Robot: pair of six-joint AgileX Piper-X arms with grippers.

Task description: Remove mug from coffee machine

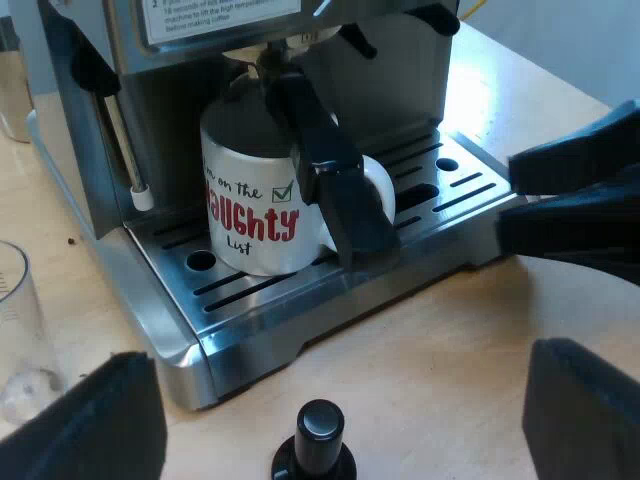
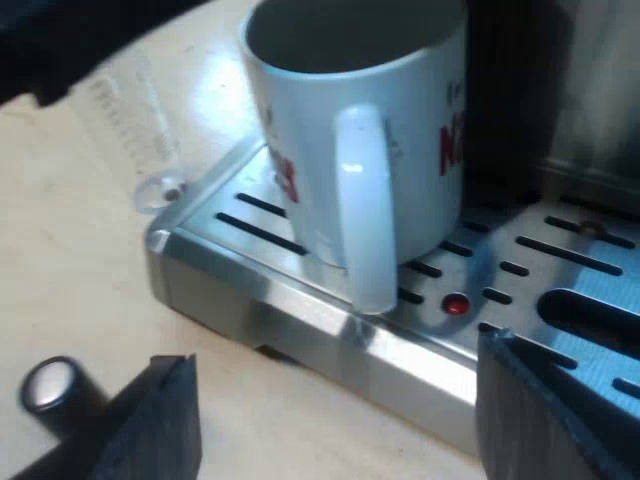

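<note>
Mug [image 2: 425, 150]: sat unlifted on the tray [image 2: 300, 325]; your right pincer [image 2: 345, 420] gaped before its handle [image 2: 360, 200], left pincer [image 1: 340, 410] gaped too.

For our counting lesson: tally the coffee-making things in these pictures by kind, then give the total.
Coffee machine: 1
Mug: 1
Holder with dark handle: 1
Tamper: 1
Measuring glass: 1
Total: 5

White mug [image 1: 250, 215] with red lettering, upright on the slotted metal drip tray [image 1: 290, 305]
</note>
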